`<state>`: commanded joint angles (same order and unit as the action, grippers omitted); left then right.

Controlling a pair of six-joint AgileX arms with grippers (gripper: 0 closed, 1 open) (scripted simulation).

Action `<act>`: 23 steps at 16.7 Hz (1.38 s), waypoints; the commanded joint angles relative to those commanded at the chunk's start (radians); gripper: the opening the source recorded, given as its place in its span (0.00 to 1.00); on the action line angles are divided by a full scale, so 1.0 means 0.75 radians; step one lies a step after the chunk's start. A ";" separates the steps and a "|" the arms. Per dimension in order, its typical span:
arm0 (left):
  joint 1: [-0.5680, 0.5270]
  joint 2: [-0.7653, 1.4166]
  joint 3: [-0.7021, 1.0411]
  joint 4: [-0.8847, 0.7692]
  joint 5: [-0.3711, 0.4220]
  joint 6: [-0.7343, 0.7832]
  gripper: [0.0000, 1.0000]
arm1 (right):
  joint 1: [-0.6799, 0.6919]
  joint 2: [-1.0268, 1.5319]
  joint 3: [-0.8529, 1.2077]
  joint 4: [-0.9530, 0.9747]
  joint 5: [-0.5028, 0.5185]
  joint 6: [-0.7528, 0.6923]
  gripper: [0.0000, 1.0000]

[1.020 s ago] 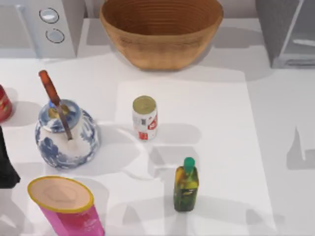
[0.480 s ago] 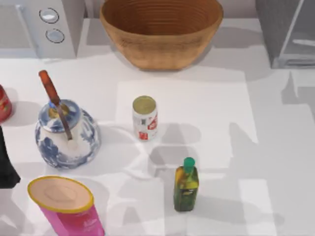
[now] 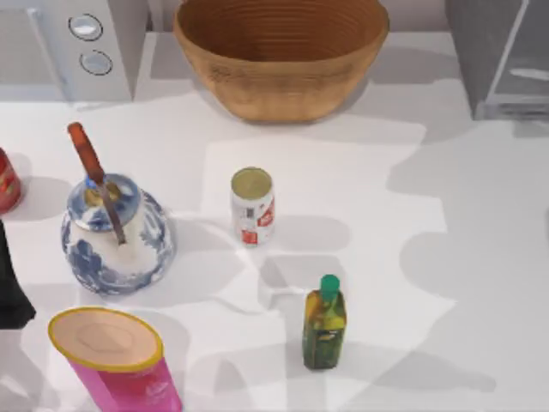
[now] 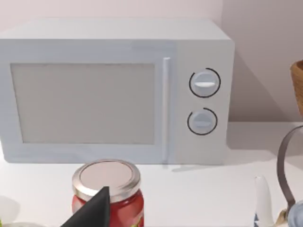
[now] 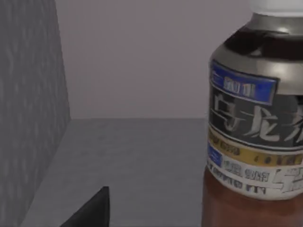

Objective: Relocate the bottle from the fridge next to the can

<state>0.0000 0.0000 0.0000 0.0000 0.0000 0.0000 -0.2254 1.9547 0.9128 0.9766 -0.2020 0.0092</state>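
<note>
Where right pincer (image 5: 92, 210) reaches into fridge (image 5: 28, 109), bottle (image 5: 253, 123) just beside.

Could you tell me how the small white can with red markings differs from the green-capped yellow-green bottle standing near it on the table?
The small white can with red markings is short and squat, while the green-capped yellow-green bottle is taller and slimmer. The can has a flat dull gold top; the bottle narrows to a green screw cap. The can stands nearer the woven basket, the bottle nearer the table's front edge. Both stand upright and apart on the white table.
</note>
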 joint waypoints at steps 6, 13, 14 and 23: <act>0.000 0.000 0.000 0.000 0.000 0.000 1.00 | -0.040 0.210 0.145 0.152 -0.025 0.001 1.00; 0.000 0.000 0.000 0.000 0.000 0.000 1.00 | -0.030 0.236 0.192 0.128 -0.017 0.000 1.00; 0.000 0.000 0.000 0.000 0.000 0.000 1.00 | -0.028 0.259 0.233 0.111 -0.012 0.000 1.00; 0.000 0.000 0.000 0.000 0.000 0.000 1.00 | -0.001 0.423 0.539 -0.030 0.016 -0.001 1.00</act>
<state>0.0000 0.0000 0.0000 0.0000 0.0000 0.0000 -0.2259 2.2717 1.3169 0.9539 -0.1897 0.0083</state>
